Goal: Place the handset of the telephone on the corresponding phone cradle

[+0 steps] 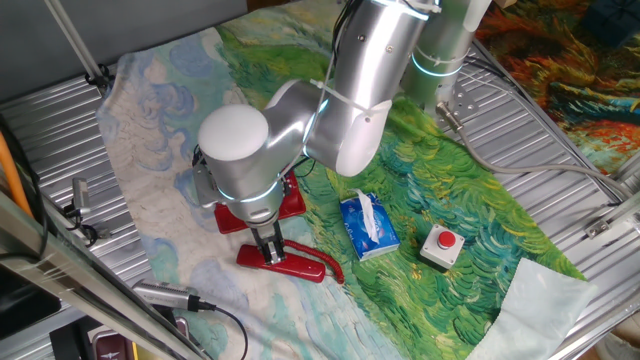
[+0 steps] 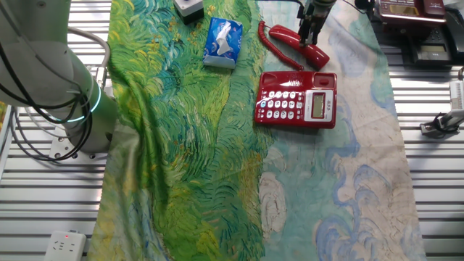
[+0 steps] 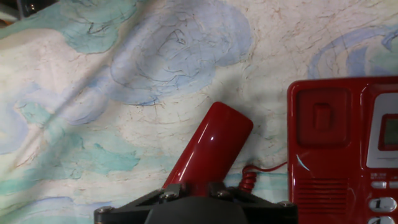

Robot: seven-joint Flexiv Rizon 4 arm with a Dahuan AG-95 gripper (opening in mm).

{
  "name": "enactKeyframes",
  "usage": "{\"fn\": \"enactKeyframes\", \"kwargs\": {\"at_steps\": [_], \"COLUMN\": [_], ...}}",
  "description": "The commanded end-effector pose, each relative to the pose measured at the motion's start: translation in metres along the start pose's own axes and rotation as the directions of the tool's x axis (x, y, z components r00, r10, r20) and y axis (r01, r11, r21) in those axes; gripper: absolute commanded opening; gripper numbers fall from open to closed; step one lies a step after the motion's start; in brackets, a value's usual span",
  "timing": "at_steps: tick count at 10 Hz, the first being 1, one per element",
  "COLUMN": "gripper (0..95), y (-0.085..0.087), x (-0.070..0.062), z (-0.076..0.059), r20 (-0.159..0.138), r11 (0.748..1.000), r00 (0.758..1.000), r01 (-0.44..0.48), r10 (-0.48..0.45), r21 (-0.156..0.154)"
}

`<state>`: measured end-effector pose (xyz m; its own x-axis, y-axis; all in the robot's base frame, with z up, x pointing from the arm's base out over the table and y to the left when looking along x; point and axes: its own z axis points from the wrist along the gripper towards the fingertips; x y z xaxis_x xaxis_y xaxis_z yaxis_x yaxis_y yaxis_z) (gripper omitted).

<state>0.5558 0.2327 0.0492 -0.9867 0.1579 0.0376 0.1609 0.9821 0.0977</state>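
The red handset (image 1: 300,264) lies slanted on the painted cloth, beside the red telephone (image 1: 292,203), apart from it. My gripper (image 1: 270,250) is shut just above the handset's middle, not around it. In the other fixed view the gripper (image 2: 312,36) hovers over the handset (image 2: 293,38) just beyond the telephone (image 2: 297,100); the phone cradle (image 2: 297,78) is bare. In the hand view the handset (image 3: 211,146) runs up from my gripper (image 3: 194,186), with its coiled cord (image 3: 249,179) leading to the cradle (image 3: 320,143). The handset is not lifted off the cloth.
A blue tissue pack (image 1: 368,225) and a small grey box with a red button (image 1: 442,245) sit on the green part of the cloth, right of the handset. Ribbed metal tabletop (image 1: 560,190) surrounds the cloth. The arm's base (image 2: 65,109) stands at the cloth's side.
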Motion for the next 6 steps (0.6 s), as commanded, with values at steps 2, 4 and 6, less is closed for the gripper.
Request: {"fn": "enactKeyframes", "kwargs": {"at_steps": [2, 4, 6], "gripper": [76.0, 76.0, 76.0], "y": [0.001, -0.001, -0.002], "x": [-0.002, -0.004, -0.005], "z": [0.002, 0.01, 0.016], "r20": [0.008, 0.031, 0.043], "r11": [1.0, 1.0, 1.0], "r00": [1.0, 1.0, 0.999], "r01": [-0.001, 0.001, -0.001], "r10": [0.001, -0.001, 0.001], "r21": [0.005, 0.003, 0.003]}}
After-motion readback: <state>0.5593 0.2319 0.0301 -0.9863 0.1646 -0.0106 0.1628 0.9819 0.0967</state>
